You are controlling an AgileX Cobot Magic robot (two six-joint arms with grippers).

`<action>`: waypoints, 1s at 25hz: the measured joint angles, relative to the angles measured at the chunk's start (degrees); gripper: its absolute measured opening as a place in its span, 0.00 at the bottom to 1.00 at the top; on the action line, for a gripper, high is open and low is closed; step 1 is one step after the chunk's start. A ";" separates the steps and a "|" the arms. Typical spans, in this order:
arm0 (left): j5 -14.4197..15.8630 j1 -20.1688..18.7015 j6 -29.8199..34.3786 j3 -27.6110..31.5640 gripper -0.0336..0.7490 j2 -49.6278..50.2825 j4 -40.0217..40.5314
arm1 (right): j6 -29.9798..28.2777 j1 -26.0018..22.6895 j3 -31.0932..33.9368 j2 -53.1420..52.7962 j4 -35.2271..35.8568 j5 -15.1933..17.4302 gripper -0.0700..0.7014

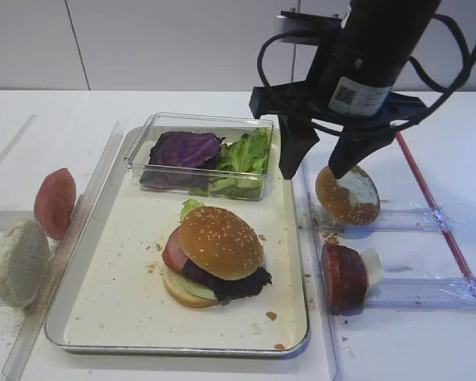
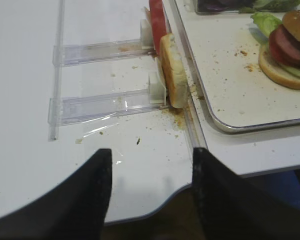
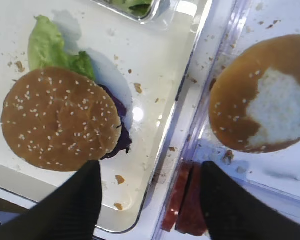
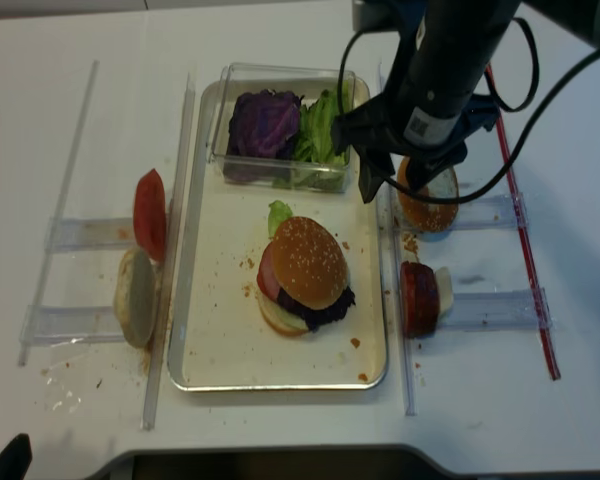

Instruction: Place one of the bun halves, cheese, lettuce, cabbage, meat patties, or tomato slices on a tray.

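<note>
Black fingertips (image 3: 75, 210) of right gripper (image 1: 324, 171) fill foreground, spread wide, empty, above tray (image 4: 212, 375) rim. Tray carries stacked burger, seeded bun top (image 1: 220, 242) crowning it over cabbage (image 1: 238, 284), lettuce (image 1: 190, 208). Assembly looks nearly done. Spare bun (image 1: 347, 195) beside gripper waits off tray. Left gripper (image 2: 149, 192) open, idle, well apart.

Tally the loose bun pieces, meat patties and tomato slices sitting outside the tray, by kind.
Bun pieces: 2, the smeared half at right and the pale disc at left.
Meat patties: 1, though the right wrist view hints at two stacked slices.
Tomato slices: 1.
Total: 4.
</note>
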 joint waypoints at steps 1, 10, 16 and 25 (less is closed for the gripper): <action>0.00 0.00 0.00 0.00 0.49 0.00 0.00 | 0.00 -0.31 0.00 -0.33 0.00 0.09 0.68; 0.00 0.00 0.00 0.00 0.49 0.00 0.00 | 0.02 -6.39 0.90 -4.28 -1.56 0.30 0.68; 0.00 0.00 0.00 0.00 0.49 0.00 0.00 | -1.23 -11.20 4.14 -8.45 -2.79 0.42 0.68; 0.00 0.00 0.00 0.00 0.49 0.00 0.00 | -4.51 -20.78 12.34 -16.25 -4.74 0.53 0.68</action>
